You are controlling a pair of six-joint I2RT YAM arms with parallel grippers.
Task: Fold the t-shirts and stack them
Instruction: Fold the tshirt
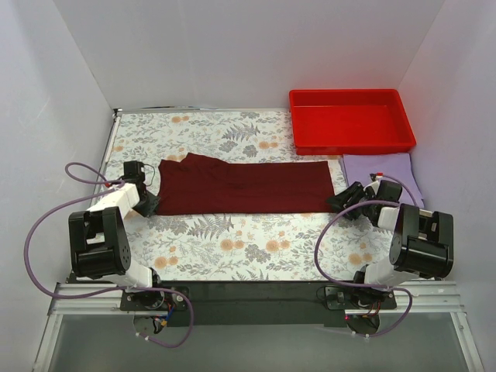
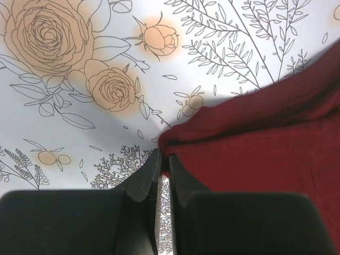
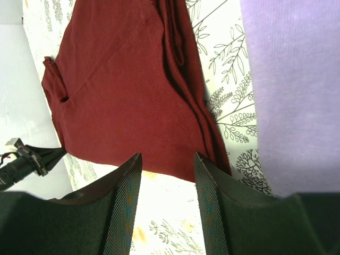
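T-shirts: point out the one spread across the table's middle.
The dark maroon t-shirt, a long strip across the middle of the floral table. The pale lavender t-shirt is a smaller patch at the right edge, in front of the red tray.

Robot lab booth, plain white walls (image 1: 232, 46)

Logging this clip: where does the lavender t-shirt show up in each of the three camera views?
Top external: the lavender t-shirt lies at the right side, just below the red tray in the picture.
Left wrist: not in it.
Right wrist: it fills the upper right corner.
Shared landmark: the maroon t-shirt, which shows in all three views and lies to the left of the lavender one wherever both appear.
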